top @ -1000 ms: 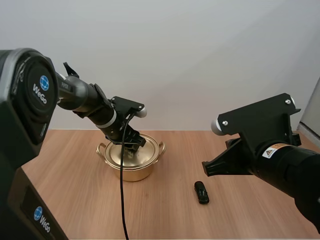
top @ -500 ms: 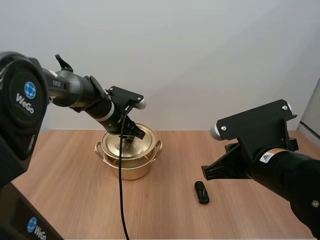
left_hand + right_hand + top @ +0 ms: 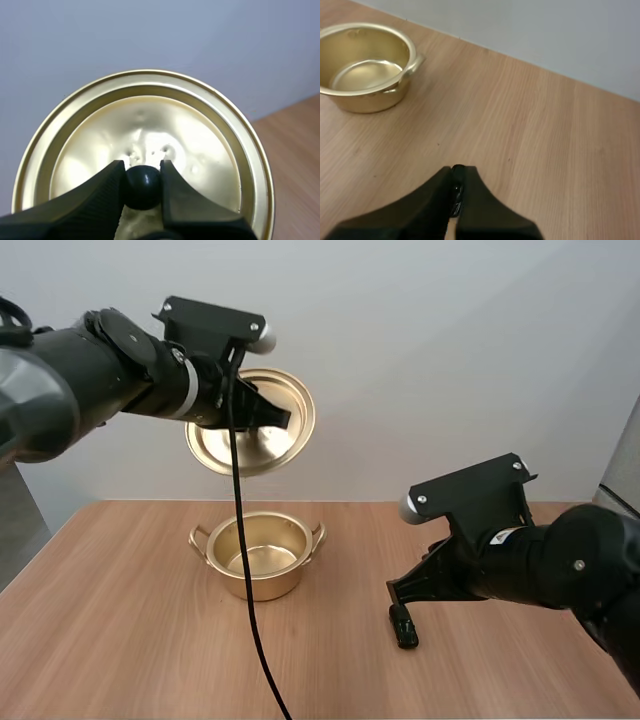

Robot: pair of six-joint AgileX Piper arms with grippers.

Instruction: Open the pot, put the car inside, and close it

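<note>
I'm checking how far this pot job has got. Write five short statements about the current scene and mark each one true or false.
1. The pot stands open with nothing inside it. True.
2. The left pincer pinches the black knob of the lid. True.
3. The lid rests flat on the table. False: it hangs tilted in the air above the pot.
4. The car is in the pot. False: it lies on the table, to the right of the pot in the high view.
5. The right pincer hovers over the pot. False: it is down at the car, with its tips at the car's far end.
</note>
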